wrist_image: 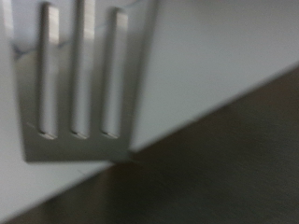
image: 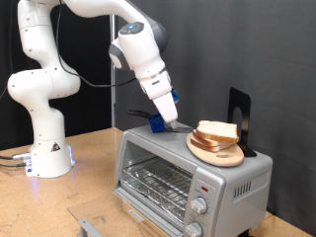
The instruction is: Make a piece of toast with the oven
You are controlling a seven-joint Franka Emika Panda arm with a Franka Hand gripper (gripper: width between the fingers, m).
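Observation:
The silver-grey oven stands on the table with its glass door folded down open, and the wire rack shows through the open front. A round wooden plate on the oven's roof carries about three stacked slices, the top one being the piece of toast. My gripper hovers low over the roof, just to the exterior view's left of the plate. It is open beside a spatula whose black handle sticks out to the left and whose metal blade points at the bread. In the wrist view the slotted spatula blade fills the upper left of the frame above the pale oven roof. My fingers do not show there.
A black stand rises behind the plate at the oven's far right. Two round knobs and a red light sit on the oven's front right. The robot base stands at the left on the wooden table.

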